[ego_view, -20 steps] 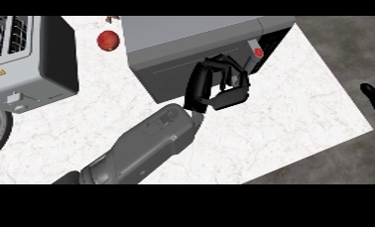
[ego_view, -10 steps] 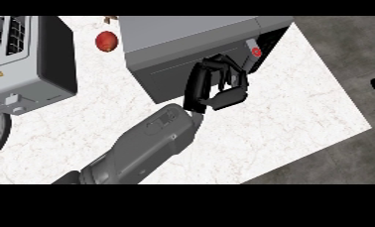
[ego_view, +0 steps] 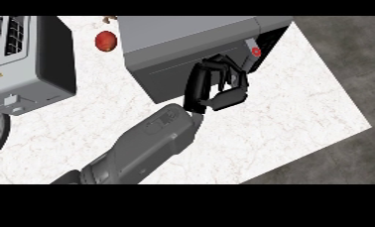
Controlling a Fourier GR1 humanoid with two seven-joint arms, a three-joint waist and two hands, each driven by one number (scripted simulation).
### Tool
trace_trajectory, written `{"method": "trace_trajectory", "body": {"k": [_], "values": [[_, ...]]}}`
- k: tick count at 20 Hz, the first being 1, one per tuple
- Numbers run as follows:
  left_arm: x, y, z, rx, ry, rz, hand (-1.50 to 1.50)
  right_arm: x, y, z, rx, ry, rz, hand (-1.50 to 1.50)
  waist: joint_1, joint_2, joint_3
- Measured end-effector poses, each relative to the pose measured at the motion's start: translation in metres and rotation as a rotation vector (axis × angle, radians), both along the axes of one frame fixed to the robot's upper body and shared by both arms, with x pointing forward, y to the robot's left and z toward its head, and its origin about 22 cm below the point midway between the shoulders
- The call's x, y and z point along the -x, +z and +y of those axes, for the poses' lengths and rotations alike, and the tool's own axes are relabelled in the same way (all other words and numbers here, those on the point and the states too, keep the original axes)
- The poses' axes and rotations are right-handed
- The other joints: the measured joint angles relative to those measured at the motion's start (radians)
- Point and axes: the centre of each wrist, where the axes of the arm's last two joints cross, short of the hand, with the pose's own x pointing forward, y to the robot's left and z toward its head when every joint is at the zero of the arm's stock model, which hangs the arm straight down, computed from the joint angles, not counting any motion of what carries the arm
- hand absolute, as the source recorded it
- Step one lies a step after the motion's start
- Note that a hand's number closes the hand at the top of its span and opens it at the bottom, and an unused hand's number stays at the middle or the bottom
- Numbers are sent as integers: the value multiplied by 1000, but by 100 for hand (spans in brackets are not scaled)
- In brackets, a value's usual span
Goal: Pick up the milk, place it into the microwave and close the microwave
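The grey microwave (ego_view: 190,35) stands at the back of the counter. Its dark door (ego_view: 164,75) is swung nearly shut, leaving a gap at its right end. Through that gap shows a bit of the milk (ego_view: 254,51), white with a red spot, inside the microwave. My left hand (ego_view: 216,85) is right in front of the door near its free end, fingers curled, with nothing held in it. Its grey forearm (ego_view: 147,144) comes up from the lower left. My right hand does not show.
A grey appliance (ego_view: 33,57) stands at the left edge. A red round fruit (ego_view: 106,41) lies between it and the microwave. The white counter (ego_view: 293,107) ends in slanting edges at the right and lower right, with dark floor beyond.
The left hand has stayed by the door and hardly shifted. A small dark tip at the view's right edge no longer shows.
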Motion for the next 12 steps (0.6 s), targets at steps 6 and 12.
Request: {"method": "trace_trajectory", "body": {"k": [6, 12], "values": [[0, -1, -1, 6, 2, -9, 150, -2, 8, 0, 4, 40, -12, -150, 0, 1, 1], [0, -1, -2, 14, -2, -15, 150, -4, 11, 1, 10, 99, -5, -150, 2, 3, 2]]}}
